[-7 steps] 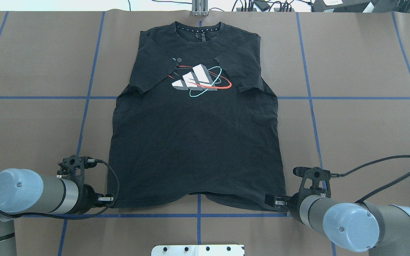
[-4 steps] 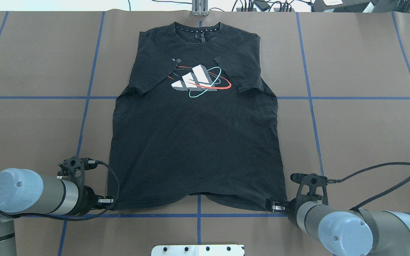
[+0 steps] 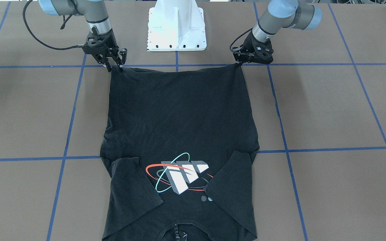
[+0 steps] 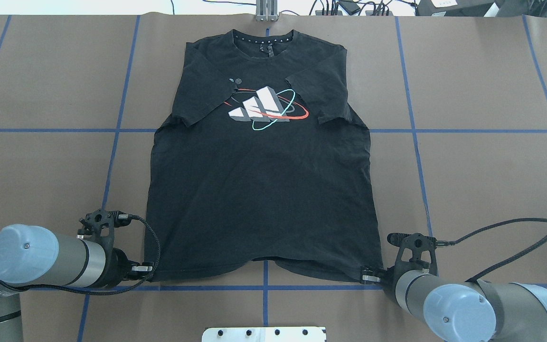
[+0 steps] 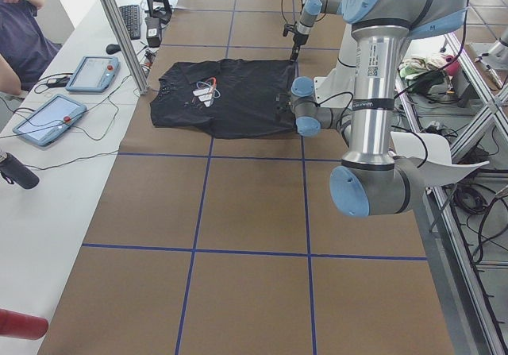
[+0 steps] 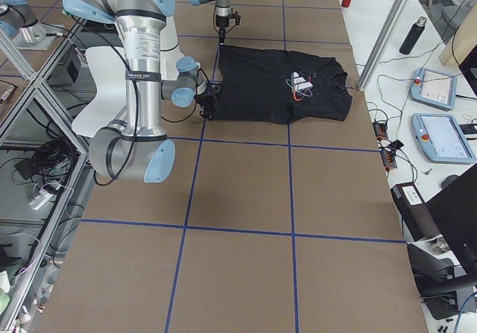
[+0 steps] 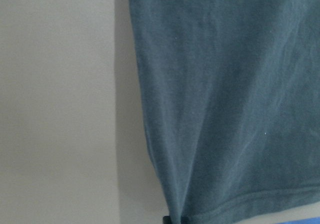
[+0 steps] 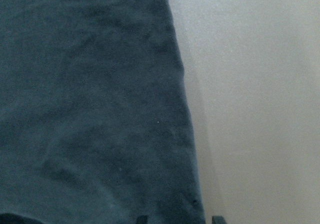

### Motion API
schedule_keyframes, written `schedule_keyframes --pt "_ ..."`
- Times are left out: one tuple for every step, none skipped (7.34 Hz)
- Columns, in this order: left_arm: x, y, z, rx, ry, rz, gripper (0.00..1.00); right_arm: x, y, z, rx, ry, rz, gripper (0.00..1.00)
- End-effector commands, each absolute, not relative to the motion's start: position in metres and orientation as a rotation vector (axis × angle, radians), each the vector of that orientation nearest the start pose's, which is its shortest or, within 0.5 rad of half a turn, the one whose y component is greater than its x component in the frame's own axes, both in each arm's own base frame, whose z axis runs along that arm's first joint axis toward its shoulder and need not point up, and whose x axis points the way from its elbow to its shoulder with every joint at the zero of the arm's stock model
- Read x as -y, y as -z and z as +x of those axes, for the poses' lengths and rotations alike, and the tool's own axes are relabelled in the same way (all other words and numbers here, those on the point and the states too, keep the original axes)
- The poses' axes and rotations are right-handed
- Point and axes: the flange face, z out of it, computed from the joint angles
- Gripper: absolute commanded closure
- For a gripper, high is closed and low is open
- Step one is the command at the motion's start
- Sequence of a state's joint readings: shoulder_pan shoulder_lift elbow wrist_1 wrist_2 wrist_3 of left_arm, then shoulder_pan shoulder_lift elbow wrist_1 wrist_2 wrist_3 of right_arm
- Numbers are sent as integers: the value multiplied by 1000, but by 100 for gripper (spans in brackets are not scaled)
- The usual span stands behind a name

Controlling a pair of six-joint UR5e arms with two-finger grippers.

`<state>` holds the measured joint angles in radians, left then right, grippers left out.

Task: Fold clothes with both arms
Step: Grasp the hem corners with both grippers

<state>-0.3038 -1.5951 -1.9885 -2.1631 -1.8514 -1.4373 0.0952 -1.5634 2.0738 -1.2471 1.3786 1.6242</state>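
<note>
Two hem corners seemed the best holds on the limp, light T-shirt (image 4: 259,190); left gripper (image 4: 146,269) pinched one, right gripper (image 4: 366,275) stood spread.

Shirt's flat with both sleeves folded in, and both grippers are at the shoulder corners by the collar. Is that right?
Not quite. The T-shirt is flat with its sleeves folded in, but the left gripper and right gripper are at the bottom hem corners, nearest the robot, not the shoulder corners. The overhead exterior view shows it.
</note>
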Motion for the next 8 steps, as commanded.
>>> schedule_keyframes --pt "250 -381 444 -1060 8 -26 100 197 -383 -466 839 -218 197 89" --pt "250 -381 444 -1060 8 -26 100 198 -380 -464 843 -219 196 97" --pt "250 -381 444 -1061 8 -25 100 198 -381 -464 843 -218 197 100" --pt "250 -381 443 -1061 10 -24 100 198 -379 -462 846 -220 198 100" --pt "250 -379 443 -1064 9 -24 100 198 -377 -457 847 -221 197 100" --pt "250 -378 442 -1067 9 -23 100 198 -369 -451 861 -221 193 100" --pt "248 -371 436 -1081 2 -24 100 196 -353 -441 894 -216 177 100" --pt "244 -358 426 -1112 -30 -71 100 195 -333 -426 902 -202 125 100"
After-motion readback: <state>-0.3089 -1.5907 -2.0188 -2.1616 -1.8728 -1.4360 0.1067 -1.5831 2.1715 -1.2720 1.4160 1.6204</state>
